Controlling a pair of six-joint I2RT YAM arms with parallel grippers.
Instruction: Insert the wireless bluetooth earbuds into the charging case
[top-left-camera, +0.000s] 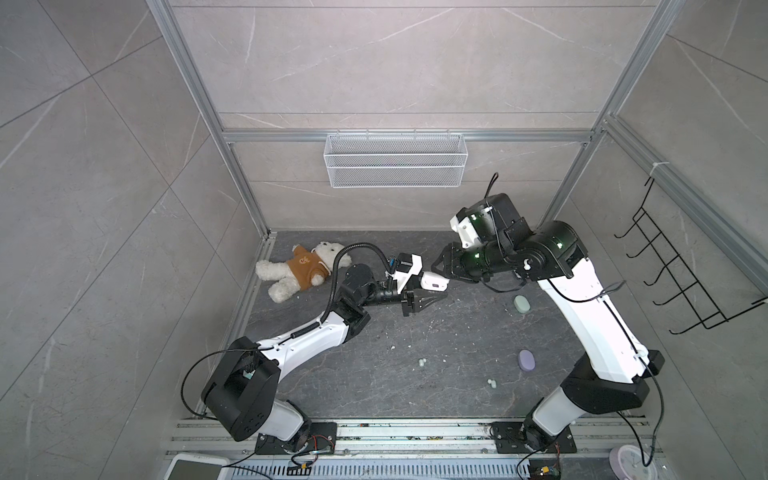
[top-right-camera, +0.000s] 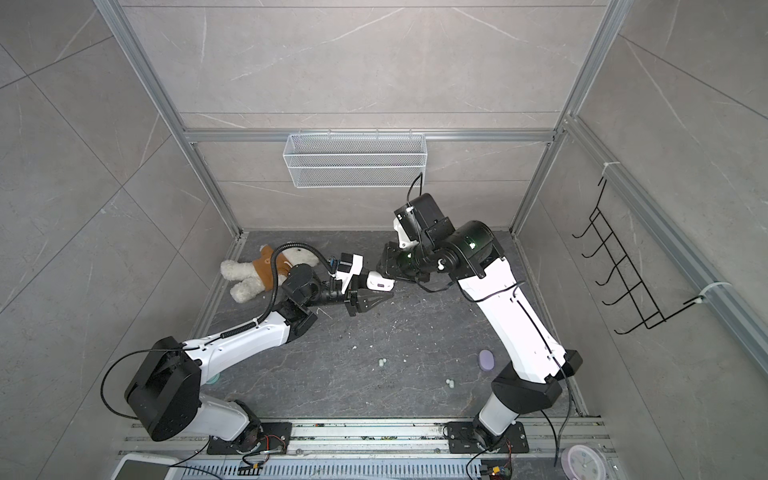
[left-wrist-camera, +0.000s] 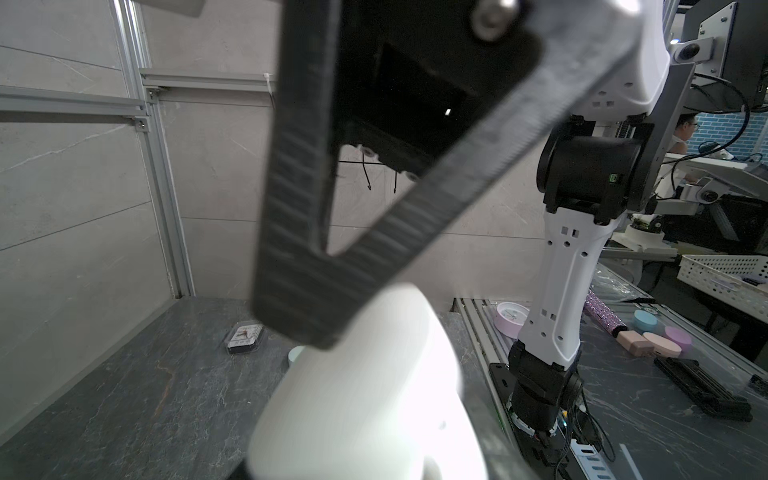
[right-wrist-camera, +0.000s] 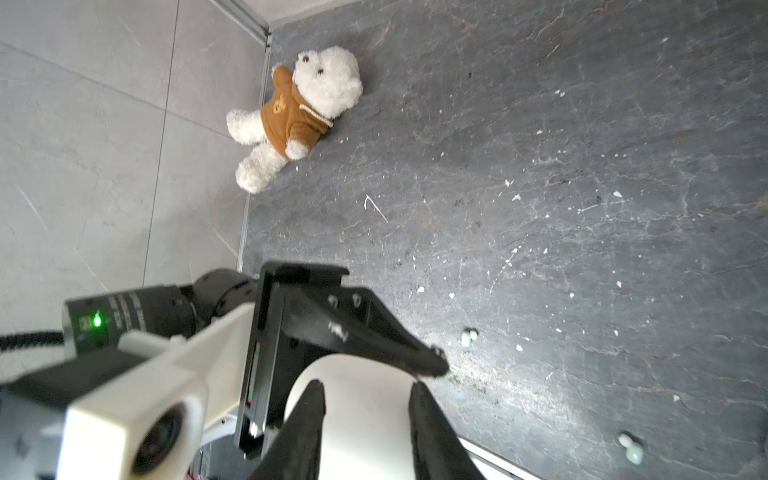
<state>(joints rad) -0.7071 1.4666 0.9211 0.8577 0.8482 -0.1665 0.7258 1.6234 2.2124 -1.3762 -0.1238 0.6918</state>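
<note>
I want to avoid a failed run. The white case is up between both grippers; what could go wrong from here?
The white charging case seems held off the table by the shut left gripper only. A push from the open right gripper, which straddles it, could knock it loose.
The earbuds are tiny and lie loose on the table among white crumbs. They could be swept away.

Teddy bear (top-left-camera: 297, 270) (brown hoodie) lies by the wall; wire basket (top-left-camera: 392, 160) hangs above
</note>
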